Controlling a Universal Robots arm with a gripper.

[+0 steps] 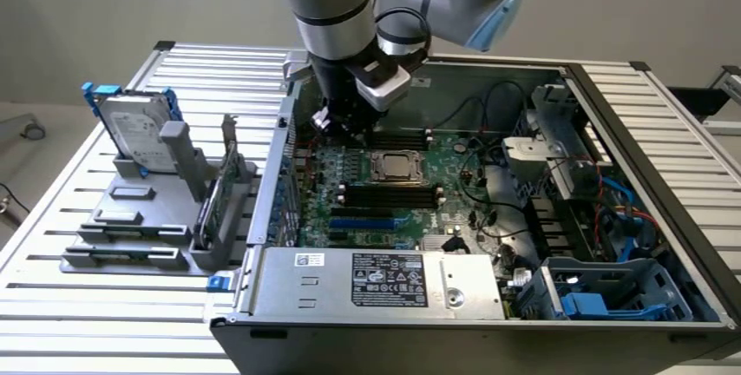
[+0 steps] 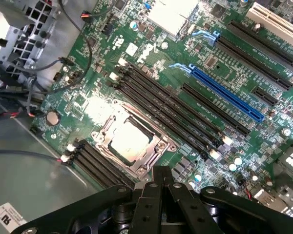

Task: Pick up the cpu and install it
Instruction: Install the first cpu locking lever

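**CPU seated in the socket, arm above the board with empty, closed fingers**

The cpu [image 1: 394, 166] lies flat inside the square metal-framed socket [image 2: 158, 145] of the green motherboard [image 1: 400, 206], its silvery top facing up. In the wrist view the cpu [image 2: 128, 142] sits level within the frame, with black memory slots [image 2: 171, 109] running alongside the socket on one side and a shorter bank of black slots on the other. A long blue expansion slot [image 2: 229, 97] lies farther across the board, parallel to the memory slots.

The gripper [image 1: 338, 128] hangs over the far part of the motherboard, near the socket but apart from it, toward the exterior view's left of the cpu. Its fingers [image 2: 161, 185] are pressed together and grasp nothing; in the wrist view the two black tips meet just beside the socket's frame edge.

The motherboard sits in an open computer case [image 1: 648, 175] laid on its side on a slatted metal table [image 1: 81, 297]. A silver power supply [image 1: 383, 281] with a black label occupies the near edge of the case, and blue plastic drive cages [image 1: 613, 292] stand at the exterior view's right. On the table at the exterior view's left, a grey fixture [image 1: 139, 227] holds an upright hard drive [image 1: 134, 128] in a blue bracket.
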